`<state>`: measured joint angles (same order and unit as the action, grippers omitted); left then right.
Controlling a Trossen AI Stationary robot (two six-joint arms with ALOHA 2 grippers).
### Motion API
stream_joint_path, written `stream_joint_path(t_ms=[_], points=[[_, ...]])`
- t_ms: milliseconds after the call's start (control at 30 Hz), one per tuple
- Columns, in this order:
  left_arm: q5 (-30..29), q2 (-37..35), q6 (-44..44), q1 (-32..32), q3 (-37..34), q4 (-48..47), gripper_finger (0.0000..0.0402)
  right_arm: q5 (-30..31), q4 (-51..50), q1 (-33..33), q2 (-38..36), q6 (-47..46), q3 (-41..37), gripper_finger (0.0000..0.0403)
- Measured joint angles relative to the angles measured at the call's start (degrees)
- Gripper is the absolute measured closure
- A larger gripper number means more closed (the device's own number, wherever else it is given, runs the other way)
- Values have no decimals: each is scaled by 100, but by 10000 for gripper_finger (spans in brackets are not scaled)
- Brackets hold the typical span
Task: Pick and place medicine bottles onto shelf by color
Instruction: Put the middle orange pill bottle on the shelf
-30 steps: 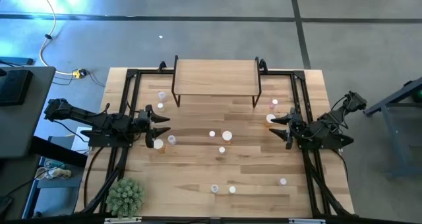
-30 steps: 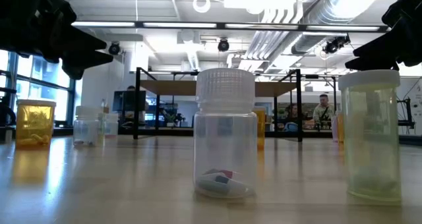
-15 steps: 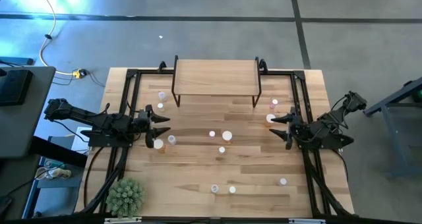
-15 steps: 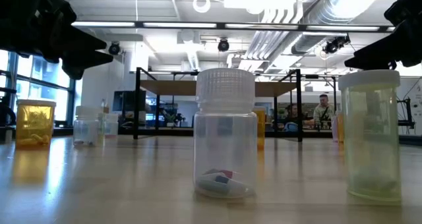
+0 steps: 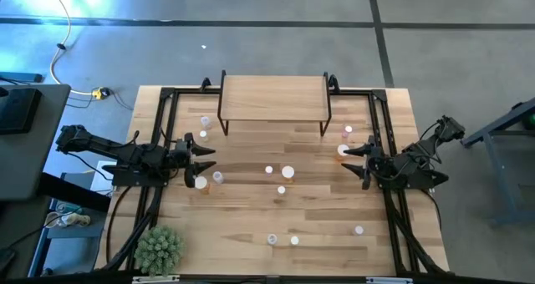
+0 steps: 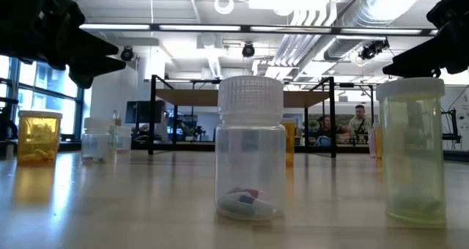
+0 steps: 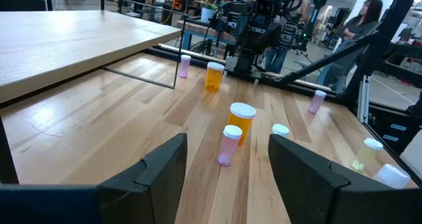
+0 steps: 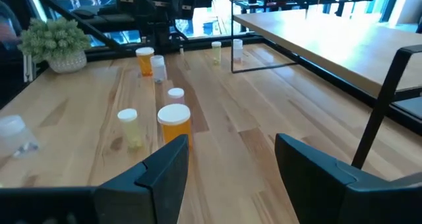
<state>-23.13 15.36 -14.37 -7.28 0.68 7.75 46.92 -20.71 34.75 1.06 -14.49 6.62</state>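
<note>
You have nothing sorted yet: the small white-capped medicine bottles [image 5: 287,173] all stand on the desk [image 5: 251,225], and the light wood top of the low black-legged shelf [image 5: 274,98] is bare, so I judge the whole job is ahead of you.

The bottles are scattered. A loose group sits mid-desk, in front of the shelf; among them, the left wrist view shows a larger orange bottle [image 7: 241,122] with a slim pink bottle [image 7: 230,145] just beside it. Two more stand near the shelf's left legs, two near its right legs, and three along the desk's near edge, where the low view shows a clear bottle [image 6: 250,148] with something small at its bottom and a pale yellow bottle [image 6: 415,151]. Every bottle I can see stands upright, long axis vertical, cap up; none looks tipped.

The shelf runs lengthwise across the back of the desk, its long side facing the bottles.

The left gripper [image 5: 203,159] hovers at the desk's left side with two bottles just beside it, jaws apart and holding nothing. The right gripper [image 5: 354,161] hangs at the right side, close to an orange bottle [image 5: 343,149], jaws likewise apart and empty. Each points inward, toward the middle group.

A green potted plant [image 5: 159,248] sits at the near-left corner, clear of the work.
</note>
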Motion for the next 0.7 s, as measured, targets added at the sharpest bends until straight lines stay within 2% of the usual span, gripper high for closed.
stream_joint_path(t_ms=[467, 700], points=[[2, 1, 0, 0, 1, 2, 200, -72, 45, 1, -2, -135, -1, 183], [1, 0, -2, 1, 0, 1, 200, -471, 44, 1, -2, -323, 1, 143]])
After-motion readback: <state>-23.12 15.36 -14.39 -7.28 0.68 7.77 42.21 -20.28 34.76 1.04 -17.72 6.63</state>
